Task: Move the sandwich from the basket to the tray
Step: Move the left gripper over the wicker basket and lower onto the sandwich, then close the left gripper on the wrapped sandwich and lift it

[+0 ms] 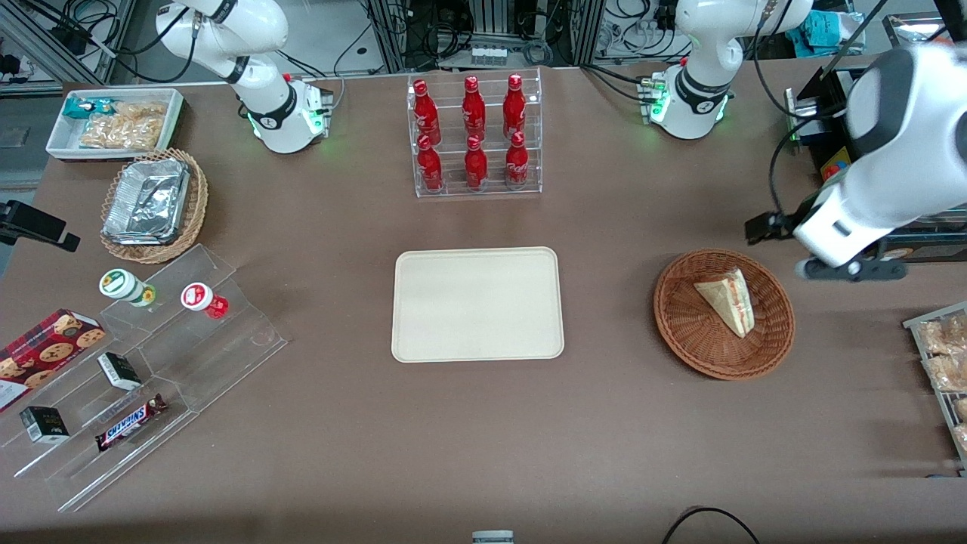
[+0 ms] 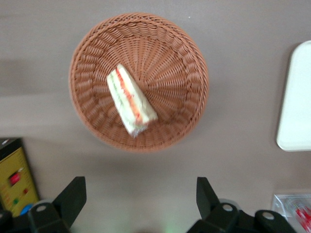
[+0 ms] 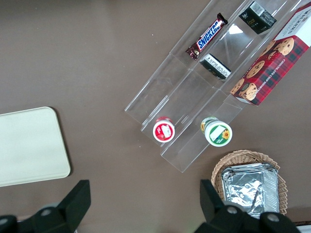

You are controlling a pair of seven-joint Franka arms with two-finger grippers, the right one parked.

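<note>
Your gripper [image 2: 136, 204] hung above the table beside the basket [image 2: 92, 58], fingers [image 2: 73, 196] spread wide and empty; the sandwich [image 2: 130, 100] lay on its side in it, so you needed to centre over it and close across the bread faces. The tray [image 1: 477, 304] sat bare nearby; a rack of 6 red bottles [image 1: 474, 136] stood well clear of the route.

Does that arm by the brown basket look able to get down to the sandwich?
Probably yes: the sandwich lies uncovered in the basket, and the gripper hangs open above it with nothing between.
</note>
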